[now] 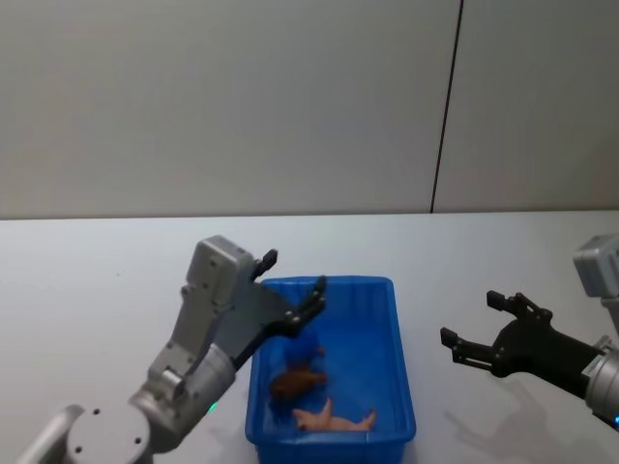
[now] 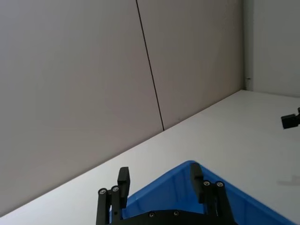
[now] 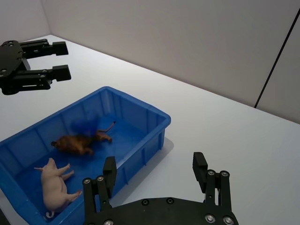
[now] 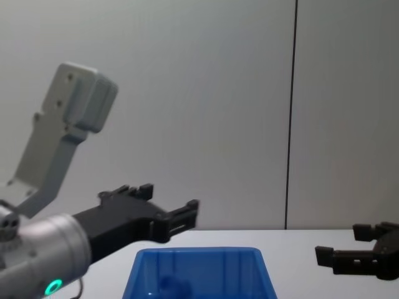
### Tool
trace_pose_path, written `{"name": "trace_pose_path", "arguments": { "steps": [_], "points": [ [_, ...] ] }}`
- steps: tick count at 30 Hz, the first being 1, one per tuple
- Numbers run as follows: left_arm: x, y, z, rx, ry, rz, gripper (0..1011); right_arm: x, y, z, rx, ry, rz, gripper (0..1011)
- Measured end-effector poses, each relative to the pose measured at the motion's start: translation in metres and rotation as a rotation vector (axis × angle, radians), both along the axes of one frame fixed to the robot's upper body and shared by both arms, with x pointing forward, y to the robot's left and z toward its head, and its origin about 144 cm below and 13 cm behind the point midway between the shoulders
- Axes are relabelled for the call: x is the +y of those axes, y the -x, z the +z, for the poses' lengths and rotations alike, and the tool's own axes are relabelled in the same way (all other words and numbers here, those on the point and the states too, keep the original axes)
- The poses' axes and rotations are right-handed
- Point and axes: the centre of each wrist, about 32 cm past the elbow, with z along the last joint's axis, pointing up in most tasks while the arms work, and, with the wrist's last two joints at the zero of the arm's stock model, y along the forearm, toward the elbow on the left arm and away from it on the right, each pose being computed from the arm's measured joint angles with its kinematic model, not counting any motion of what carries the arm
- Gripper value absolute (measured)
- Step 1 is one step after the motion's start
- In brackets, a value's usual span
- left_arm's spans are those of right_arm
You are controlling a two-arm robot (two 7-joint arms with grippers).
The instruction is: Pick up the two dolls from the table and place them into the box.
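Two dolls lie inside the blue box (image 1: pixel 401 377) (image 3: pixel 157 117) (image 4: pixel 262 268): a brown animal doll (image 1: pixel 295 381) (image 3: pixel 79 143) near its middle and a pink pig doll (image 1: pixel 332 419) (image 3: pixel 54 185) toward its near end. My left gripper (image 1: pixel 290 290) (image 4: pixel 171 208) (image 2: pixel 159 183) hangs open and empty above the box's far left corner. My right gripper (image 1: pixel 474 329) (image 4: pixel 340 246) (image 3: pixel 154 171) hovers open and empty over the table (image 1: pixel 97 290), to the right of the box.
A plain grey wall (image 1: pixel 290 97) with a dark vertical seam rises behind the table. White tabletop stretches on both sides of the box and behind it.
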Motion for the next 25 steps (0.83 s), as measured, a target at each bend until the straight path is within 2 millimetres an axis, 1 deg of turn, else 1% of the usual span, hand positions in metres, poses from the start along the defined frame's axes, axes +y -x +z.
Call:
{"name": "trace_pose_path", "arguments": {
  "steps": [1,2,4,5,6,7,9,25],
  "points": [
    [-0.003,-0.002,0.002,-0.008,0.004,-0.01,810,0.0,0.0,0.0,0.0,0.0,0.0,1001],
    [-0.004,-0.003,0.002,-0.011,0.004,-0.013,829,0.0,0.0,0.0,0.0,0.0,0.0,1001],
    [-0.008,-0.005,0.005,-0.021,0.008,-0.025,902,0.0,0.0,0.0,0.0,0.0,0.0,1001],
    [-0.009,-0.006,0.005,-0.023,0.009,-0.028,914,0.0,0.0,0.0,0.0,0.0,0.0,1001],
    [-0.01,-0.006,0.006,-0.026,0.01,-0.031,949,0.0,0.0,0.0,0.0,0.0,0.0,1001],
    [-0.012,-0.007,0.007,-0.032,0.012,-0.036,949,0.0,0.0,0.0,0.0,0.0,0.0,1001],
    [-0.014,-0.009,0.009,-0.039,0.014,-0.041,1003,0.0,0.0,0.0,0.0,0.0,0.0,1001],
    [-0.017,-0.012,0.015,-0.08,0.024,-0.049,1003,0.0,0.0,0.0,0.0,0.0,0.0,1001]
  ]
}}
